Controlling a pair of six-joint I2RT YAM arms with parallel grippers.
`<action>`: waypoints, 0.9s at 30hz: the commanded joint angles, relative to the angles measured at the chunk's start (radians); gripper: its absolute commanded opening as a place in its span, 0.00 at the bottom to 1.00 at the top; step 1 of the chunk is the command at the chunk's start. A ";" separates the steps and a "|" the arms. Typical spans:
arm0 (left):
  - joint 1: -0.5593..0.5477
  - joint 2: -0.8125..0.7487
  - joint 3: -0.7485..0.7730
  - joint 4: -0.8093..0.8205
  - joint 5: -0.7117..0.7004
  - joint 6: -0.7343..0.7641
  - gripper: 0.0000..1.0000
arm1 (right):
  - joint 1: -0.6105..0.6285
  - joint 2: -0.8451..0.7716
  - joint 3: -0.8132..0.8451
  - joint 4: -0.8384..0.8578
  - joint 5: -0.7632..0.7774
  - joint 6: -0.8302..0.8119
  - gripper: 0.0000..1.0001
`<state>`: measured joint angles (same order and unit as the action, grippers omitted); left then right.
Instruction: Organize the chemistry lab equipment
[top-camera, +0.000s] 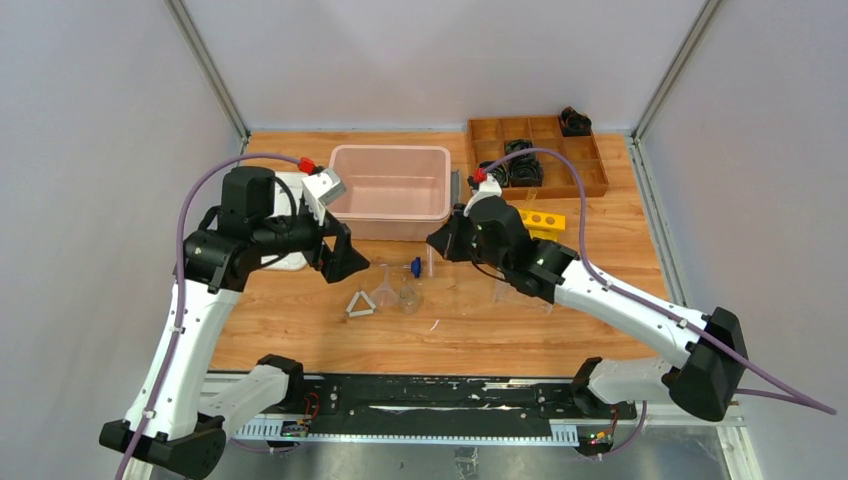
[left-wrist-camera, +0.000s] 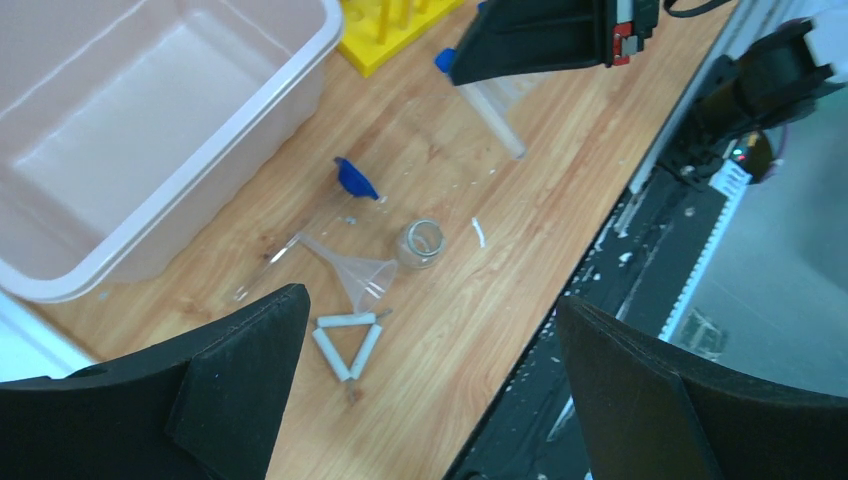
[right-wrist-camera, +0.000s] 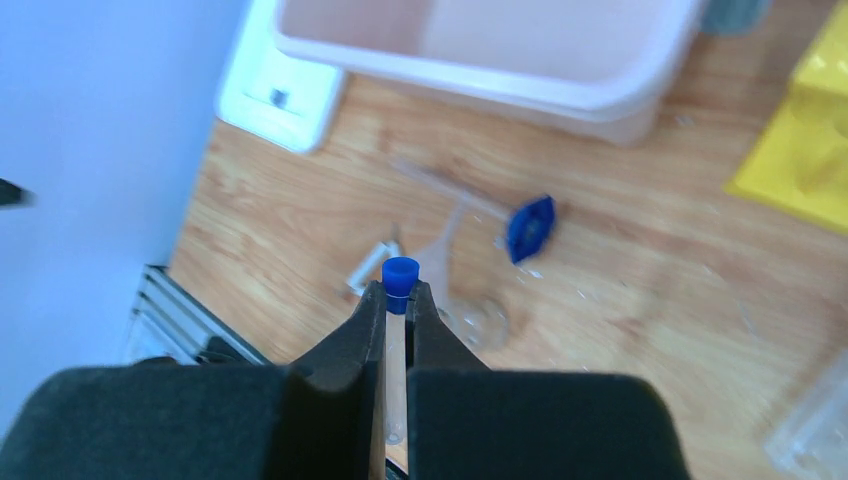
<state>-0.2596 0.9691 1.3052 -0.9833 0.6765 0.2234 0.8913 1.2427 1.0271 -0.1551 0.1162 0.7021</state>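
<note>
No legible text or numbers anywhere, only a tiny unreadable mark on the white box (right-wrist-camera: 255, 80).

Bright, even light falls from overhead in the top view, and the arms cast only soft, pale shadows on the desk (top-camera: 300, 335). The clear funnel (top-camera: 384, 290) and small jar (top-camera: 408, 296) nearly vanish against the wood. In the left wrist view the middle of the desk is sharp, the pink bin (left-wrist-camera: 130, 110) looks washed out, and the left tool (left-wrist-camera: 432, 298) shows its fingers (left-wrist-camera: 230, 390) as flat black shapes. In the right wrist view the right tool (right-wrist-camera: 398, 295) is a dark mass. The blue-capped tube (right-wrist-camera: 400, 272) is fairly crisp, the desk beyond is soft, and the yellow rack (right-wrist-camera: 800, 160) is blurred.
</note>
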 joint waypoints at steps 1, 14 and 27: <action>-0.006 -0.015 0.005 0.005 0.128 -0.075 1.00 | 0.065 -0.016 0.067 0.196 0.051 0.028 0.00; -0.006 0.041 0.039 0.008 0.251 -0.166 0.86 | 0.262 0.057 0.238 0.422 0.210 -0.087 0.00; -0.006 0.065 0.066 0.009 0.297 -0.168 0.50 | 0.293 0.077 0.223 0.484 0.210 -0.089 0.00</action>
<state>-0.2596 1.0260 1.3407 -0.9821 0.9375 0.0639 1.1656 1.3247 1.2407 0.2676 0.2970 0.6296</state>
